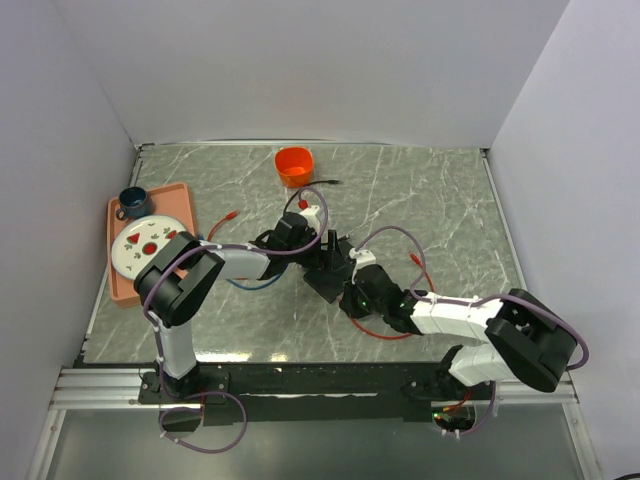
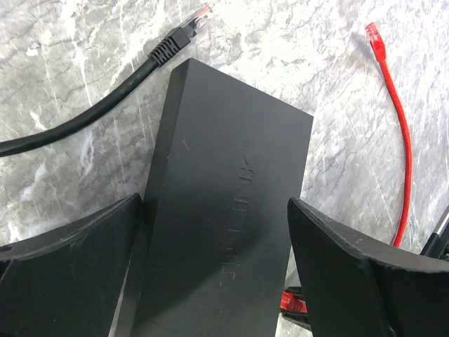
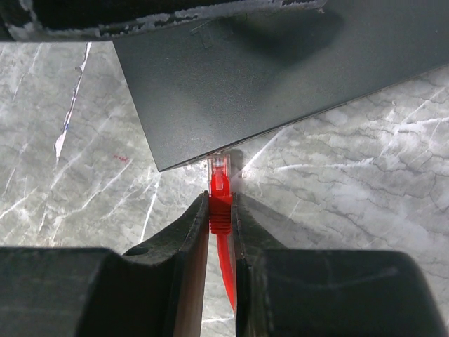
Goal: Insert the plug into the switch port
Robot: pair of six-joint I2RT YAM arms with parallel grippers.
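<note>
Nearest the arm bases, the right gripper [image 3: 219, 202] is pinched closed on the red plug [image 3: 219, 184]. It holds the boot behind the clear tip, which sits just at the near edge of the switch [image 3: 266, 77]. The switch port itself is hidden under that edge.

The plug looks light and stiff, but its latch tab is likely fragile and its red cable [image 3: 226, 274] springy. The boot therefore seems the right place to hold it, square to the edge. The switch, a flat matte box, probably slides easily on the marble table [image 3: 84, 210] and wants bracing by its long sides.

Across the switch, the left gripper [image 2: 216, 207] straddles those sides with jaws spread wide. I cannot tell whether its fingers [image 2: 77, 267] press the box.

Only the right wrist view shows the plug tip against the edge. The left wrist view shows a black cable [image 2: 91, 116] just beyond the switch's far corner. Well beyond the switch, the overhead view alone shows an orange cup [image 1: 293, 165].
</note>
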